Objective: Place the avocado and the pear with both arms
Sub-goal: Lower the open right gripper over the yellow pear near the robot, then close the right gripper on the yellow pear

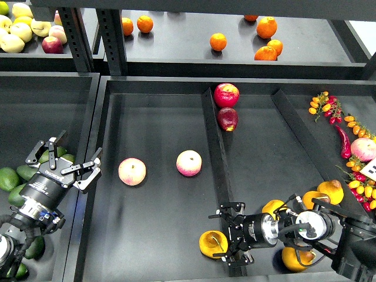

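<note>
An orange-yellow pear (211, 244) with a brown stem in its dimple lies at the front of the middle bin, beside the divider. My right gripper (225, 233) is open and reaches over the divider, its fingers straddling the pear's right side. My left gripper (63, 162) is open and empty, held over the left bin's right wall. Several green oval fruits (8, 178) lie in that bin. Darker ones (34, 248) lie lower down, partly hidden by my left arm. I cannot single out the avocado.
Two pink-cream peaches (132, 171) (188, 163) lie mid-bin. Two red apples (226, 94) sit at the top of the divider (217, 164). More pears (296, 258) lie around my right arm. Cherry tomatoes and a chilli (343, 141) are at right, and oranges (218, 41) are on the rear shelf.
</note>
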Robot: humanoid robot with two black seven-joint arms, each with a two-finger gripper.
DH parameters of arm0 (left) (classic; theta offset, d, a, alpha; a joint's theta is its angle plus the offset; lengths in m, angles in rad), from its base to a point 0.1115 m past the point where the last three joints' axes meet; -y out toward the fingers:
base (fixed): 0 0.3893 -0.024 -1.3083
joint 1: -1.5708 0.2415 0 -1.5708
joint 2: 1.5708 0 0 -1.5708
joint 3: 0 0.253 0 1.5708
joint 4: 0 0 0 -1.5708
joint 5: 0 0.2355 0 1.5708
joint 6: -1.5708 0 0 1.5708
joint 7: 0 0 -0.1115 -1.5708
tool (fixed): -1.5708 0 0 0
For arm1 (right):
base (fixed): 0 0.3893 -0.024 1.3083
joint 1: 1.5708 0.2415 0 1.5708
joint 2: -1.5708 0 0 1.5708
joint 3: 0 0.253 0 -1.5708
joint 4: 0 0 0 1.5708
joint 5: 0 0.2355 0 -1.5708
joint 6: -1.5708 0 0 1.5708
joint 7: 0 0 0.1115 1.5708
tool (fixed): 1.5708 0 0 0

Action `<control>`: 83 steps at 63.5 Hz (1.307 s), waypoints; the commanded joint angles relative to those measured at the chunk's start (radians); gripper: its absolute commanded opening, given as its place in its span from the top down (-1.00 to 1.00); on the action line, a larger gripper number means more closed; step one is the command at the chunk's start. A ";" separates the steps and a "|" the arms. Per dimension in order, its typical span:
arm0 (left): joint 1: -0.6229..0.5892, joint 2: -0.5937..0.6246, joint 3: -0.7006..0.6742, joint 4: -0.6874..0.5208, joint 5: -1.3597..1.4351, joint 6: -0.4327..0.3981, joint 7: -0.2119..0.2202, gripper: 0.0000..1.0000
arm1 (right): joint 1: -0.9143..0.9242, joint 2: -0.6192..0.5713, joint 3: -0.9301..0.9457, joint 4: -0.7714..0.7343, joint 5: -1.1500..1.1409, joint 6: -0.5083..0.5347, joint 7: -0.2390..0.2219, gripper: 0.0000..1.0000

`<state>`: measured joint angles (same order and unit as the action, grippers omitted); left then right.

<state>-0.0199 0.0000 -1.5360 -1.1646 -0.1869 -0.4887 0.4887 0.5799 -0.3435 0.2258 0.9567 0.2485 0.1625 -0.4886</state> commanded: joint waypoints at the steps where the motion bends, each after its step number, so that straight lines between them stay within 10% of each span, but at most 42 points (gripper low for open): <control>1: 0.000 0.000 0.000 -0.001 0.000 0.000 0.000 -0.99 | 0.001 0.008 -0.023 -0.012 -0.005 0.000 0.000 -0.99; 46: 0.003 0.000 -0.004 -0.027 0.001 0.000 0.000 -0.99 | -0.002 0.038 -0.026 -0.041 -0.008 -0.020 0.000 -0.70; 83: 0.006 0.000 -0.004 -0.029 0.000 0.000 0.000 -0.99 | -0.011 0.055 -0.017 -0.056 -0.025 -0.021 0.000 -0.09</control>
<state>-0.0150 0.0000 -1.5402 -1.1938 -0.1856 -0.4887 0.4887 0.5698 -0.2887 0.2068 0.9008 0.2240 0.1419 -0.4886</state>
